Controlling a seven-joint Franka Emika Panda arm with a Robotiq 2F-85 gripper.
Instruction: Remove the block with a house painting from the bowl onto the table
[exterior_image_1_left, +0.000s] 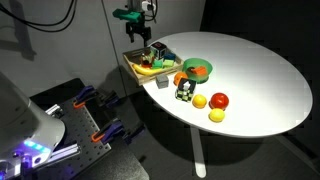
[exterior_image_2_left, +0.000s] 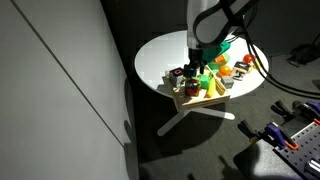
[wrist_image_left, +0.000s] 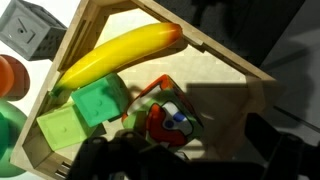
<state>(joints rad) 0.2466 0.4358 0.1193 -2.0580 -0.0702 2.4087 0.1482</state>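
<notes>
Wrist view — banana (wrist_image_left: 120, 52) in box (wrist_image_left: 228, 54); in an exterior view — gripper (exterior_image_1_left: 140, 43) overhead

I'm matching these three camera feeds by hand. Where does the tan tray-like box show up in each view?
In an exterior view: the box sits at the table's upper-left edge.
In an exterior view: the box is at the table's near edge, right of centre.
Wrist view: its wooden rim fills most of the picture.
Shared landmark: the dark cube just outside it.
</notes>
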